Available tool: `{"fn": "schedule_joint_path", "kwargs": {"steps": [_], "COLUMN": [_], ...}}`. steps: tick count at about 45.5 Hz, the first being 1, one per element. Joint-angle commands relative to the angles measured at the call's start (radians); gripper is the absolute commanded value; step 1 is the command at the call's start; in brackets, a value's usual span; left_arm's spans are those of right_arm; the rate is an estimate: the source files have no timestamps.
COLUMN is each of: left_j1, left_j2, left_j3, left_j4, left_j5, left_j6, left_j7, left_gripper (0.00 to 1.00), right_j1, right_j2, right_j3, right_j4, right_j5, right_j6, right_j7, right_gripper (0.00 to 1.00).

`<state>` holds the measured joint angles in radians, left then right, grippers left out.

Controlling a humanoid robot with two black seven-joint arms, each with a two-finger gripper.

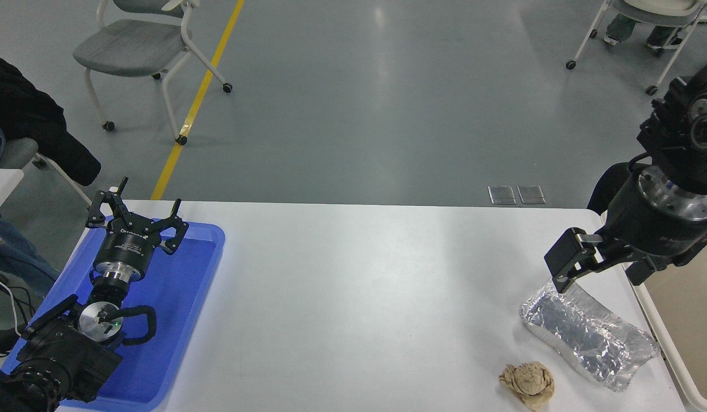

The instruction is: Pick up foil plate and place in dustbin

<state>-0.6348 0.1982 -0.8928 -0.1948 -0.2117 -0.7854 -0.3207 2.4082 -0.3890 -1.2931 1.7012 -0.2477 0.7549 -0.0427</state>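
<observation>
Our right tool (582, 274) hangs wide apart over the foil plate's (593, 337) far end — too high to grasp its rim; the dustbin (682, 320) waits alongside.

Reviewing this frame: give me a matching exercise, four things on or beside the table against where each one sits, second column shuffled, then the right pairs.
1. foil plate
2. paper ball
3. blue tray
4. dustbin

A. table's left end, under the left gripper
B. off the table's right edge
C. near edge, left of the foil plate
D. table's right end, below the right gripper

Pairs: 1-D, 2-C, 3-A, 4-B
</observation>
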Motion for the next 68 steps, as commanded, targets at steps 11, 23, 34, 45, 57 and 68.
{"fn": "schedule_joint_path", "kwargs": {"steps": [11,23,34,45,57,68], "left_j1": [-0.003,-0.003,-0.003,-0.003,-0.003,-0.003], "left_j2": [0.000,0.001,0.000,0.001,0.000,0.000], "left_j3": [0.008,0.008,0.008,0.009,0.008,0.009], "left_j4": [0.000,0.000,0.000,0.000,0.000,0.000], "left_j5": [0.002,0.002,0.002,0.002,0.002,0.002], "left_j6": [0.000,0.000,0.000,0.000,0.000,0.000], "left_j7": [0.015,0.015,0.015,0.015,0.015,0.015], "left_gripper": [1.00,1.00,1.00,1.00,1.00,1.00], "right_j1": [-0.053,-0.193,-0.389,-0.694,-0.977,-1.133], "right_j2": [0.005,-0.017,-0.148,-0.286,-0.370,-0.376], "right_j3": [0.003,-0.009,0.030,0.150,0.285,0.379], "right_j4": [-0.028,-0.089,-0.224,-0.440,-0.630,-0.667], "right_j5": [0.004,-0.057,-0.255,-0.387,-0.447,-0.438], "right_j6": [-0.068,-0.161,-0.236,-0.244,-0.252,-0.315], "right_j7": [0.000,0.001,0.004,0.000,-0.002,-0.012], "right_gripper": [1.00,1.00,1.00,1.00,1.00,1.00]}}
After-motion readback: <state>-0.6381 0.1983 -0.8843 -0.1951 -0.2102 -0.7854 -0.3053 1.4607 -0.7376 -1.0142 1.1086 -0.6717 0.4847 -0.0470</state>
